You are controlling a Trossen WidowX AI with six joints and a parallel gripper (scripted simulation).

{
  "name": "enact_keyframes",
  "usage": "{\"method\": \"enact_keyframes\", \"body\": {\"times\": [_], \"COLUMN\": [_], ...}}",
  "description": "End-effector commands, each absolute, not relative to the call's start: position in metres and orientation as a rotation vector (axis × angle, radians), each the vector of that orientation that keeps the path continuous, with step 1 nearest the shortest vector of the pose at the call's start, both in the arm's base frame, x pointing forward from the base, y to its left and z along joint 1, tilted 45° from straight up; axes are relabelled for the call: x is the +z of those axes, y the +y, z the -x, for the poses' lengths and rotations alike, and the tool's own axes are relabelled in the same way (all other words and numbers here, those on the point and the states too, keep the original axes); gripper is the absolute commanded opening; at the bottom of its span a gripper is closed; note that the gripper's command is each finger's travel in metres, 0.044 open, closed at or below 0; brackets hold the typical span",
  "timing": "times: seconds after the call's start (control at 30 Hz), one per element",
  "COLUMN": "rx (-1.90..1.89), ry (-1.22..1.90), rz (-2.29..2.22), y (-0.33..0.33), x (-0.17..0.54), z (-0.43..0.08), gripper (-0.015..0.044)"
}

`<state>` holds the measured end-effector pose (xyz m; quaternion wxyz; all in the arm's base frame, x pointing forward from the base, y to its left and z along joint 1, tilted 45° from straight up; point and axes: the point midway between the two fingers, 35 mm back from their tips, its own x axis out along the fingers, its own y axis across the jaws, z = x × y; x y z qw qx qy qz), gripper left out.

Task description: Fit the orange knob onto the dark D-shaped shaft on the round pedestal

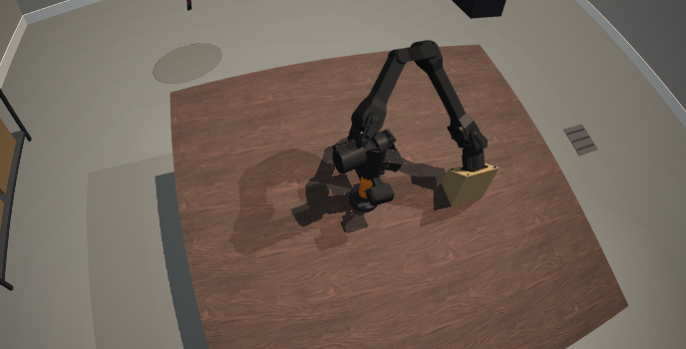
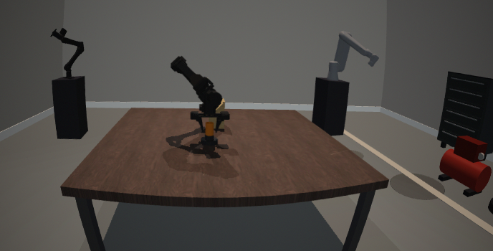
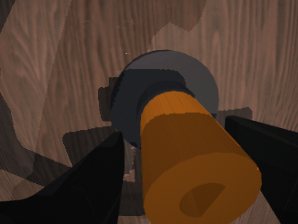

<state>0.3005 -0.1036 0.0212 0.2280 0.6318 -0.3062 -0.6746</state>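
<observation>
Gripper point(image 1: 366, 187) point(image 2: 209, 130) point(image 3: 174, 131): spread, one finger at the knob's 9 o'clock and one at its 3, seen from the table's front; pinching nothing.
Orange knob point(image 1: 365, 187) point(image 2: 209, 129) point(image 3: 187, 145): upright on the pedestal, between the fingers; I can't tell if it's fully down.
Round pedestal point(image 1: 362, 203) point(image 2: 209, 142) point(image 3: 202, 80): under the knob.
Tan mounting block point(image 1: 469, 188) point(image 2: 222, 107): toward 3 o'clock from the knob, seen from above.

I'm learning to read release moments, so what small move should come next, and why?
Probably lift the gripper straight up: its fingers stand clear on both sides of the orange knob, which stands upright over the round pedestal.
</observation>
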Motion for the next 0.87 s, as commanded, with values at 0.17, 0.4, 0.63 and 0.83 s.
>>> {"method": "enact_keyframes", "body": {"times": [0.17,0.4,0.63,0.83], "rx": [-1.859,-1.862,-1.861,-1.861], "ry": [-0.838,-0.835,-0.84,-0.84], "rz": [-1.737,-1.744,-1.742,-1.742], "y": [-0.103,-0.064,-0.035,-0.035], "x": [0.021,0.059,0.087,0.087], "z": [-0.3,-0.31,-0.312,-0.312], "gripper": [0.044,0.044,0.044,0.044]}}
